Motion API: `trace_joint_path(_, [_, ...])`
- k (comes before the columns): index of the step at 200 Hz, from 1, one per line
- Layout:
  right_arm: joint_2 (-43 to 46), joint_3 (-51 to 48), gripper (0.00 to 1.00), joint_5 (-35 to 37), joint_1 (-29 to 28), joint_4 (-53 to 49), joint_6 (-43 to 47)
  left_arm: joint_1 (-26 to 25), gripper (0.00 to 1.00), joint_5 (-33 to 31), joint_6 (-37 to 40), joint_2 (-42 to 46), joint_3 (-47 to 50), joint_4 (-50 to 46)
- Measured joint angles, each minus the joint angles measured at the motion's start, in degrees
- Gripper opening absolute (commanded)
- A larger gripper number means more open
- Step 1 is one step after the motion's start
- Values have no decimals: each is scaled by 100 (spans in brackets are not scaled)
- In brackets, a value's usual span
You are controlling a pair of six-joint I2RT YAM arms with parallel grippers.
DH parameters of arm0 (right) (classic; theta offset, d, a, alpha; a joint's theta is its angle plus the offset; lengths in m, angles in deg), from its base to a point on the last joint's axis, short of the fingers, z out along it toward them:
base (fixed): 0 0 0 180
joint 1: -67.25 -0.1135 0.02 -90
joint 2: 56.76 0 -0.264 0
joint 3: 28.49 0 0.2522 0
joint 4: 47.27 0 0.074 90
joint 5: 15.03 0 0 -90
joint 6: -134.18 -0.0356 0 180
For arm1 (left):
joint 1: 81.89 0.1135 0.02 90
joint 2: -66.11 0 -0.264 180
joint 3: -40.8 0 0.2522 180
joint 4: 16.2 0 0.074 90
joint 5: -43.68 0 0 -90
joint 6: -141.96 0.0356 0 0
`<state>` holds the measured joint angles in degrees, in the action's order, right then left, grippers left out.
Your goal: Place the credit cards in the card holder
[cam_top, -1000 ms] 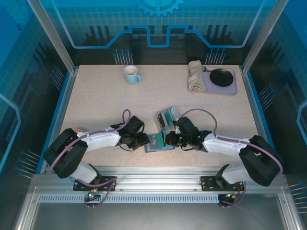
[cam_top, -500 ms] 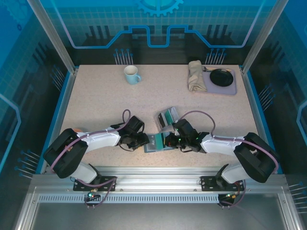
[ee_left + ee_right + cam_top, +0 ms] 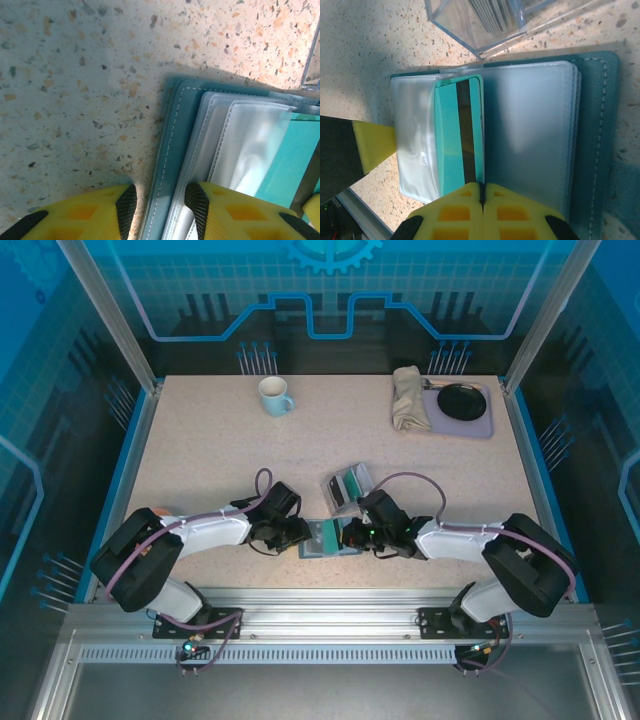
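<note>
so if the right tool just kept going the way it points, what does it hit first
Most likely the card holder: the right tool, shut on a teal credit card, points at its clear sleeves, which lie just ahead of it. The gap is hard to judge from here.

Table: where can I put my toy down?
The middle is bare, between the mug and the tray, down to the clear card box. Crowded: the near edge, where the left gripper and right gripper meet at the card holder.

Probably a robot lab cell, aluminium frame, blue circuit-print backdrop panels, speckled table
</note>
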<state>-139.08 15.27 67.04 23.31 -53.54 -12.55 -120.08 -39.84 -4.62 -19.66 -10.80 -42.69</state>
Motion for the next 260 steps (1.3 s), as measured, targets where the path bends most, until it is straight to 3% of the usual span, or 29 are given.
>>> trace_joint_path(43, [247,13,2,22,66,-140,111,0,40,2,0,0,0,0])
trace_joint_path(130, [-114,13,1,350,-142,70,-31,0,40,2,0,-4,0,-2])
trace_joint_path(199, [398,-79,2,568,-144,-57,-28,0,40,2,0,0,0,2])
trace_joint_path(260, [-2,-63,1,603,-249,155,-125,0,40,4,-2,0,0,0])
